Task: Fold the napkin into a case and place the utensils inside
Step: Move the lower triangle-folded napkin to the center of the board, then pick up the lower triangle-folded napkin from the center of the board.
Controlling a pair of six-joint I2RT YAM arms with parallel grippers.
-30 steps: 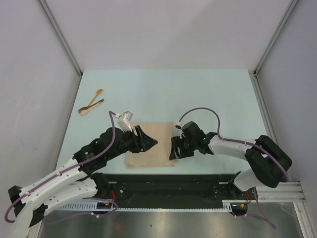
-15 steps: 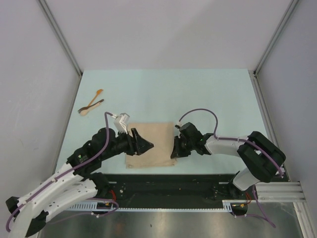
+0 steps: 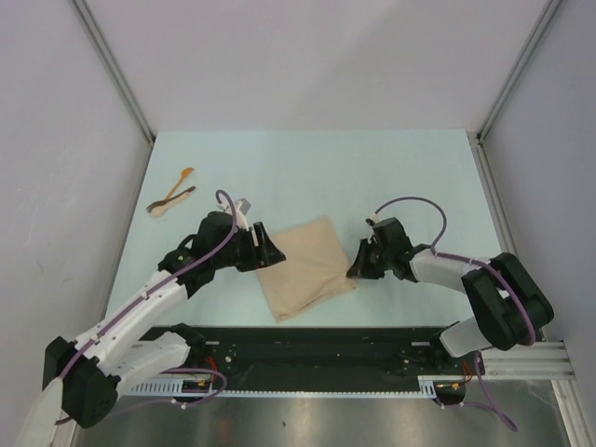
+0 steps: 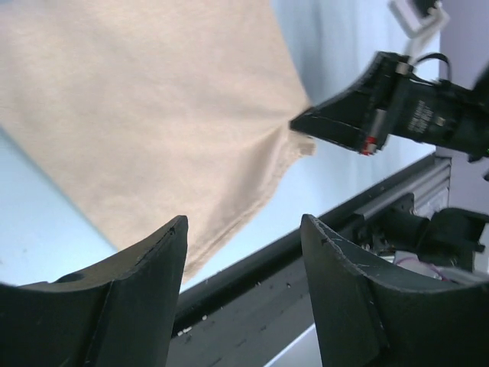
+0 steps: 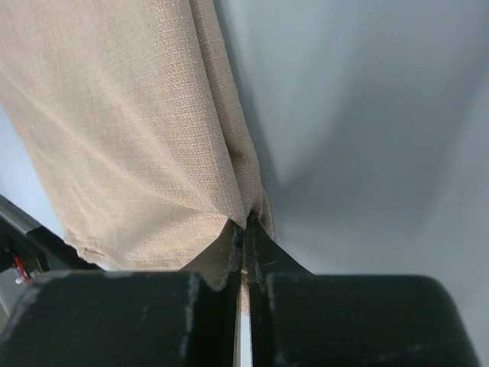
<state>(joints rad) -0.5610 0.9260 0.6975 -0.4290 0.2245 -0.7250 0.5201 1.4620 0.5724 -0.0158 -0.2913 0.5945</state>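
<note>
Napkin point(image 3: 303, 268) has swung askew, right claw point(image 3: 355, 273) pinching its corner, left claw point(image 3: 270, 250) agape

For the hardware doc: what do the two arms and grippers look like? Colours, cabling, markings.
Left arm and right arm: white link shells, black joint housings, a purple cable looped along each. Left gripper and right gripper are all black with broad wedge-shaped fingers. One small red spot on the right gripper's body; no readable markings.
</note>
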